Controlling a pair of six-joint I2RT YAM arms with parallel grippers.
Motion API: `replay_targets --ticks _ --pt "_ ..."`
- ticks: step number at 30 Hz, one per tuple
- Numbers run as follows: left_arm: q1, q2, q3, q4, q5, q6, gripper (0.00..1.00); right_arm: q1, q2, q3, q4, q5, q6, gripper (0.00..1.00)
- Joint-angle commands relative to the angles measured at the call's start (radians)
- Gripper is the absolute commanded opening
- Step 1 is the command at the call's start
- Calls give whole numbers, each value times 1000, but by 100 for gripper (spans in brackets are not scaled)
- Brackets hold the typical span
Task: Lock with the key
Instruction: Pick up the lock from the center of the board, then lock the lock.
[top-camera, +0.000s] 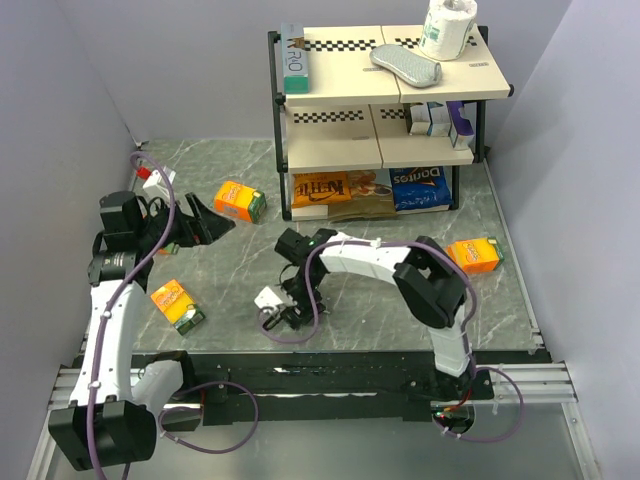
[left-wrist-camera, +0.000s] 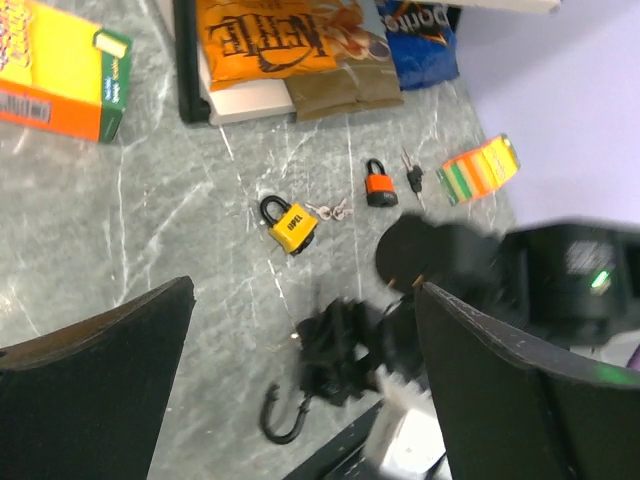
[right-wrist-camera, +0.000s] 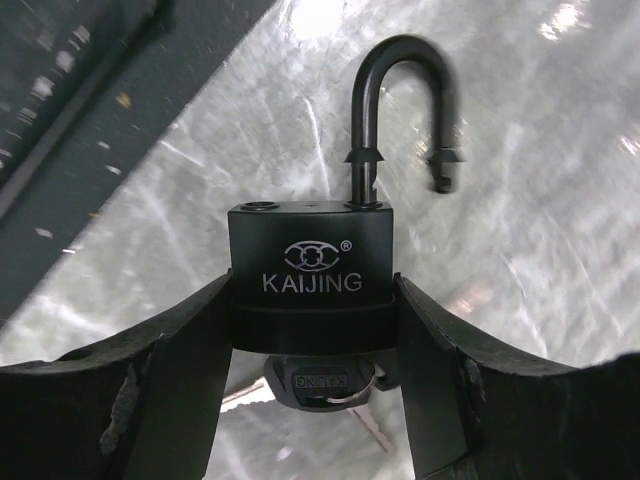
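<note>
The black metal KAIJING padlock (right-wrist-camera: 310, 285) is sitting right in front of the right wrist camera. It is held just above the grey marbled table (right-wrist-camera: 560, 200), close to the near edge and a little left of centre. The right gripper (right-wrist-camera: 312, 320) is clamping it, with its two black fingers (right-wrist-camera: 180, 370) pressing against the left and right sides of the lock body. The curved black shackle (right-wrist-camera: 400, 100) is standing open, one leg in the body and the free end swung away from its hole. A dark-headed key (right-wrist-camera: 320, 385) is sticking out of the bottom of the body, between the fingers.

The right arm (top-camera: 370, 262) is reaching from its base at the near right across to the left, its wrist bending down to the table. The left arm (top-camera: 110, 320) is rising along the left side. The left gripper (top-camera: 205, 225) is hovering above the table with its fingers spread wide, holding nothing.

Farther off, a yellow padlock (left-wrist-camera: 291, 225) and a small orange padlock (left-wrist-camera: 378, 185) are lying apart on the table, near the shelf rack (top-camera: 340, 80).
</note>
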Motion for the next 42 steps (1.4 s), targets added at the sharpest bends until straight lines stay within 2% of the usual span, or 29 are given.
replay_targets --ticks 1,5,8,9,11,12,14,15,16,18,21,23,26,33,38,42 --pt "4 -1 63 -22 80 154 96 -60 -163 41 -8 -166 165 0" --pt "4 -7 90 4 74 240 96 -132 -256 62 -25 -282 297 0" --pt "6 11 135 -39 146 356 96 -185 -321 64 -28 -345 381 0" --pt "4 11 154 -73 166 458 96 -201 -336 64 -33 -360 398 0" --pt "6 -1 159 -93 207 536 96 -233 -379 71 -35 -388 447 0" --pt "4 -7 158 -126 229 621 97 -242 -391 82 -39 -397 464 0" --pt "4 -18 156 -195 325 732 98 -264 -422 99 -45 -417 510 0" --pt "3 -18 155 -246 364 909 96 -265 -428 117 -51 -420 533 0" --pt "-2 -15 153 -369 417 1000 93 -267 -437 126 -59 -418 545 0" --pt "-67 -18 144 -419 407 1117 92 -270 -436 149 -65 -403 581 0" --pt "-199 -38 107 -383 341 1121 91 -270 -421 186 -111 -411 604 0" --pt "-294 -65 66 -290 280 1084 88 -270 -412 199 -117 -417 622 0" --pt "-388 -85 24 -211 206 1078 81 -267 -402 219 -122 -411 656 0" --pt "-479 -96 -25 -38 90 1030 63 -261 -405 223 -148 -423 641 0" --pt "-508 -70 -20 -38 68 1068 61 -255 -410 219 -171 -415 609 0" --pt "-529 -39 -14 -53 60 1067 55 -253 -418 220 -173 -421 608 0"
